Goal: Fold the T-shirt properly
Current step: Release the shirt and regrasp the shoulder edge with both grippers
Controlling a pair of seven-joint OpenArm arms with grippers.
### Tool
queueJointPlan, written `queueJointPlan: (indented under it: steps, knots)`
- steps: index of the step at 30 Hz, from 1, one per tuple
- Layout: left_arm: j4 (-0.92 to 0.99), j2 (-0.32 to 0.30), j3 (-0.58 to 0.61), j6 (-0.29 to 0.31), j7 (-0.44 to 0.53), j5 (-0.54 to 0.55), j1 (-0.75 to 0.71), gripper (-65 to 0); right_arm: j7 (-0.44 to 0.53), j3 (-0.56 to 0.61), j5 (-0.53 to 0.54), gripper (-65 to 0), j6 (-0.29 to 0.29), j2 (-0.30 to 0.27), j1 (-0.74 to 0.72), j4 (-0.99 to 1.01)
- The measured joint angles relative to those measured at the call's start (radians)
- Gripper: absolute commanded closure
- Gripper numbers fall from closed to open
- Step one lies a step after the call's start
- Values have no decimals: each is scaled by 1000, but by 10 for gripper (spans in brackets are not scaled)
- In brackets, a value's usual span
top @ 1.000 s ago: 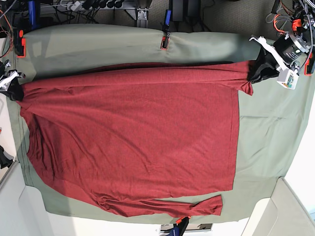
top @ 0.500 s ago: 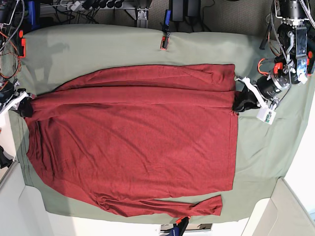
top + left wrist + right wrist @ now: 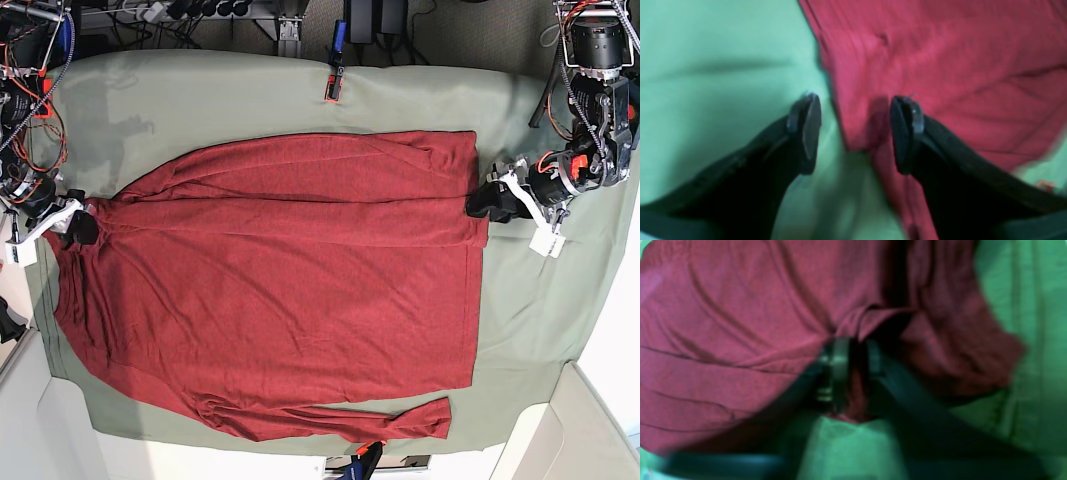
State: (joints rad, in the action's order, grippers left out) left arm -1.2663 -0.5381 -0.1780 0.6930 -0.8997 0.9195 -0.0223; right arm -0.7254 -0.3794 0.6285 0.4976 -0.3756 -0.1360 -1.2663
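The dark red T-shirt [image 3: 280, 290] lies spread on the green table cloth [image 3: 200, 95], its far part folded over onto the body. In the base view my left gripper [image 3: 478, 207] sits at the shirt's right edge. The left wrist view shows this gripper [image 3: 855, 133] open, straddling the shirt's edge [image 3: 940, 66] and holding nothing. My right gripper [image 3: 82, 228] is at the shirt's left edge. Seen from the right wrist, its [image 3: 855, 373] fingers stand close together with a bunched fold of the shirt [image 3: 740, 323] between them.
Orange clamps [image 3: 333, 88] [image 3: 40, 85] pin the cloth at the back edge, and another clamp [image 3: 365, 455] sits at the front edge. Cables and arm bases crowd both back corners. White padded surfaces [image 3: 580, 430] border the front corners.
Both grippers carried the shirt's far edge toward the front, laying a fold over the body. The left gripper opened and let go of its corner. The right gripper came down lower.
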Motion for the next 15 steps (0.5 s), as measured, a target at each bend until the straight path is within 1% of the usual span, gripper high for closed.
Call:
queueJointPlan:
  steps: [1,2,3,5,7,8,12,15]
  knots:
    - [-1,-5,0,1,-45,63,-7,-361,0,0,-1,-320,0,0,0,0]
    - [-5,-12,0,3,-81,117,-19,-361,0,0,-1,-333,0,-1,0,0]
    - [-18,-20,-5,5,-100,137,-37,-361,-8,0,-1,-332,0,-1,0,0]
    - [-65,-45,-19,3,-117,141,-90,-361,-66,-5,7,-332,0,0,0,-13]
    - [-128,-67,-39,3,-119,134,-153,-361,-84,-27,27,-332,0,2,1,-28]
    - [-163,-68,-55,-1,-119,127,-186,-361,-84,-42,38,-332,0,3,3,-38]
    - [-267,-42,-124,-3,-114,121,-303,-361,-83,-117,45,-332,0,2,3,-60]
    - [-277,-16,-172,-3,-92,117,-344,-361,-91,-153,48,-332,0,1,5,-60]
